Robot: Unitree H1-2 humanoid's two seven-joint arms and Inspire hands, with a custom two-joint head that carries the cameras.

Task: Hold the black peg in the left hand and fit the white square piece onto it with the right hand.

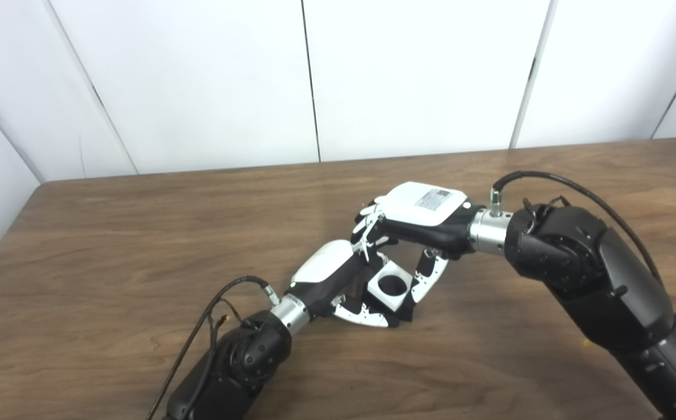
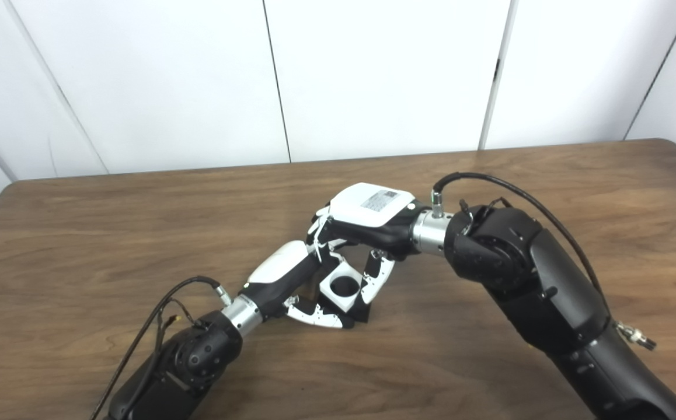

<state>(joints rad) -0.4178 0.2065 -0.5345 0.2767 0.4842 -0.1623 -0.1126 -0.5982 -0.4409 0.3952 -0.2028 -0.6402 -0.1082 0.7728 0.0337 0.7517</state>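
Observation:
The white square piece point(image 1: 394, 301) with a round hole sits between my two hands over the middle of the table. My left hand point(image 1: 338, 274) reaches up from the lower left, and its thumb curls under the piece. A black part point(image 1: 406, 314), which looks like the black peg, shows just beneath the white piece; most of it is hidden. My right hand point(image 1: 422, 216) comes in from the right, with its fingers over the top of the piece and its thumb on the right side. The hole looks dark inside.
The brown wooden table point(image 1: 139, 233) stretches left and right of the hands. White wall panels stand behind its far edge. Cables loop off both wrists. No other objects are in view.

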